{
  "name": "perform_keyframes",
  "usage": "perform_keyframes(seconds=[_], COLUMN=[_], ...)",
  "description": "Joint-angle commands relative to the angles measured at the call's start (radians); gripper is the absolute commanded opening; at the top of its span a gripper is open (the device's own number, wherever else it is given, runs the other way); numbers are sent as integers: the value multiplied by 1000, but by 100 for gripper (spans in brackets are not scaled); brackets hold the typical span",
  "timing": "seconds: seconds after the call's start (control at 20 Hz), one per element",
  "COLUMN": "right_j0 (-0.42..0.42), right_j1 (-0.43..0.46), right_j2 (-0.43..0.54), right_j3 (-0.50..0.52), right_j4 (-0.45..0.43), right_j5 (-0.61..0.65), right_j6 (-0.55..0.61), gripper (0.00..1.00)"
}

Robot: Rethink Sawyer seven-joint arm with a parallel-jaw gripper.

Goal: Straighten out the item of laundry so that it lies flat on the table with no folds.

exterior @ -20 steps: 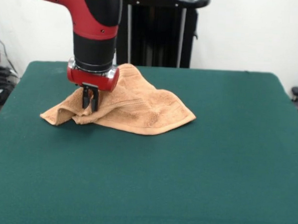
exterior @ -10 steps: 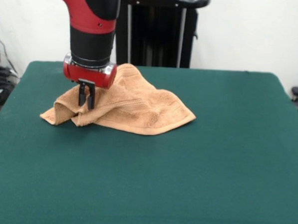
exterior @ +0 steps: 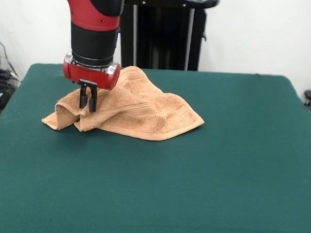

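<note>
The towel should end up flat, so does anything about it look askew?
Yes. The towel is rumpled: humped at the back, with a fold curled over at its left end under the gripper.

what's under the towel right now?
Only the green table shows around the towel. The towel is bunched in folds, with the tool at a raised fold, so anything beneath those layers is hidden.

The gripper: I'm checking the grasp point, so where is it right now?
In the front view the gripper hangs at the rumpled left end of the orange-tan terry towel, on the dark green felt table's far left part.
</note>
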Motion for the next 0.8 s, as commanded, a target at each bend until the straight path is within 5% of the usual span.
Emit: perform_keyframes(seconds=[0.05,0.8], right_j0=[31,35], right_j1=[18,7], right_j2=[73,63], right_j3=[86,91], right_j4=[1,-4], right_j5=[12,23], right_j6=[100,97], gripper=[0,0])
